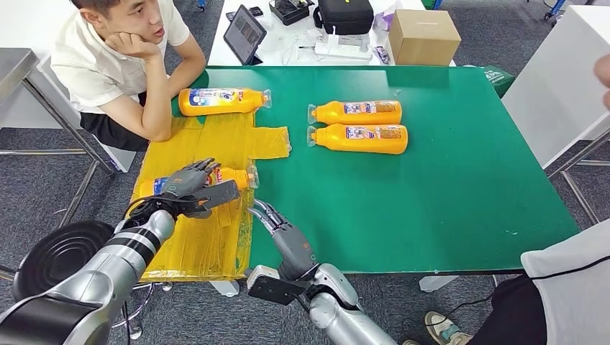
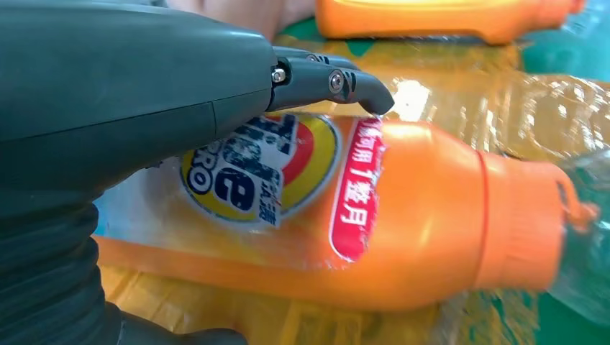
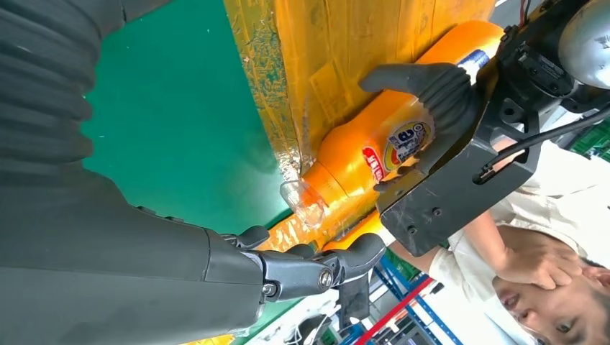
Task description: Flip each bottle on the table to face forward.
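Observation:
An orange bottle (image 1: 236, 176) lies on its side on the yellow mat (image 1: 208, 241), clear cap toward the green table (image 1: 446, 194). My left hand (image 1: 193, 187) grips its body, fingers (image 3: 435, 86) over the top and thumb on the near side. The left wrist view has the bottle (image 2: 417, 215) with its printed label up, under my fingers (image 2: 338, 83). My right hand (image 1: 284, 233) hovers open just off the mat's edge, close to the cap (image 3: 306, 205). Another bottle (image 1: 219, 100) lies at the mat's far end. Two more (image 1: 360, 112) (image 1: 363, 138) lie side by side mid-table.
A person sits at the far left with an elbow (image 1: 155, 126) on the mat's corner. Behind the table stand a cardboard box (image 1: 423, 36), a tablet (image 1: 244, 32) and a black bag (image 1: 345, 14). Another person (image 1: 568, 287) stands at the near right.

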Robot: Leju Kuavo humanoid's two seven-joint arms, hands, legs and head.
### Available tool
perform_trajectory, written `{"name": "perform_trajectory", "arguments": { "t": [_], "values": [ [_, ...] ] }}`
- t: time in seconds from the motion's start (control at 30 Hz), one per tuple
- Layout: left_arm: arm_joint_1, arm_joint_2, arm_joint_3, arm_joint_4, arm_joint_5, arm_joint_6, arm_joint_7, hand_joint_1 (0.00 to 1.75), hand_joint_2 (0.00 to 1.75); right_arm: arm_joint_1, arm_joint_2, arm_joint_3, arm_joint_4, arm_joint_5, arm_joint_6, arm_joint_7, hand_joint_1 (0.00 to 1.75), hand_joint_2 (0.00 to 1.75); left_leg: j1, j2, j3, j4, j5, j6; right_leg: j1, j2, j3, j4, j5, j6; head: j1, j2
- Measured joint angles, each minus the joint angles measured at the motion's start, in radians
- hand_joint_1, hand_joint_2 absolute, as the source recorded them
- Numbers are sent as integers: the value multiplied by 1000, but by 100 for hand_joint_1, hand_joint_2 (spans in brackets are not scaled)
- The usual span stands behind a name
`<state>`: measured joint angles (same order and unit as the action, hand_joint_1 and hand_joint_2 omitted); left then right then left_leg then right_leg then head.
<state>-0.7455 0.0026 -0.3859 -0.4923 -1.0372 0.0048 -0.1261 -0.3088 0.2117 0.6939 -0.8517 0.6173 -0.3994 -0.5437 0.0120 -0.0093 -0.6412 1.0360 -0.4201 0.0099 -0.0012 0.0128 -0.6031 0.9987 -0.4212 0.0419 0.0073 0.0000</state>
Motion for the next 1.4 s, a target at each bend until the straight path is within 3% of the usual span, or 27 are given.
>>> {"name": "perform_trajectory", "arguments": {
  "t": [0.23, 0.47, 0.7, 0.77, 0.87, 1.07, 1.17, 1.3, 1.4],
  "values": [
    [-2, 14, -53, -48, 69, -30, -50, 0, 175, 1, 0, -4, 5, -2, -6, -8, 0, 175, 0, 0, 0, 0, 0, 0, 0, 0, 0, 0, 0, 0, 0, 0],
    [74, 81, -25, -297, 407, -55, -158, 0, 175, 3, 0, -7, 14, -2, -17, -29, 0, 175, 0, 1, 0, 0, 0, 0, 0, 0, 0, 0, 0, 0, 0, 0],
    [132, 127, 4, -441, 449, -61, -172, 0, 175, 3, 0, -8, 15, -11, -13, -38, 0, 175, 0, 0, 0, 0, 0, 0, 0, 0, 0, 1, 0, 0, 0, 0],
    [143, 131, 14, -461, 488, -64, -185, 0, 175, 5, 0, -10, 13, -42, 13, -54, 0, 175, 0, 0, 0, 0, 0, 0, 0, 0, 0, 1, 0, 0, 0, 0],
    [180, 132, 54, -506, 623, -74, -216, 0, 175, 25, 0, -23, -14, -162, 130, -94, 0, 175, 0, 0, 0, 0, 0, 0, 0, 0, 0, 1, 0, 0, 0, 0],
    [344, 113, 170, -668, 926, -147, -255, 0, 175, 114, 0, -69, -184, -436, 377, -141, 0, 175, 0, 1, 0, 0, -2, -1, 0, 0, -1, 0, -1, -1, 0, 0],
    [497, 78, 202, -807, 1066, -158, -265, 0, 175, 184, 0, -116, -327, -564, 372, -154, 0, 175, 0, 1, 0, 0, -4, -3, 0, 0, -1, 0, -3, -2, 0, 0],
    [708, 15, 202, -986, 1101, -51, -288, 0, 175, 256, -4, -196, -439, -611, 324, -132, 0, 175, -1, 1, -1, 0, -6, -2, -1, 1, -3, -1, -4, -3, 0, 0],
    [797, -8, 191, -1068, 1095, -13, -296, 0, 175, 292, -8, -237, -474, -614, 320, -126, 0, 44, -1, 0, -2, 0, -7, -1, 0, 0, -3, -1, -4, -3, 0, 0]
  ]
}}
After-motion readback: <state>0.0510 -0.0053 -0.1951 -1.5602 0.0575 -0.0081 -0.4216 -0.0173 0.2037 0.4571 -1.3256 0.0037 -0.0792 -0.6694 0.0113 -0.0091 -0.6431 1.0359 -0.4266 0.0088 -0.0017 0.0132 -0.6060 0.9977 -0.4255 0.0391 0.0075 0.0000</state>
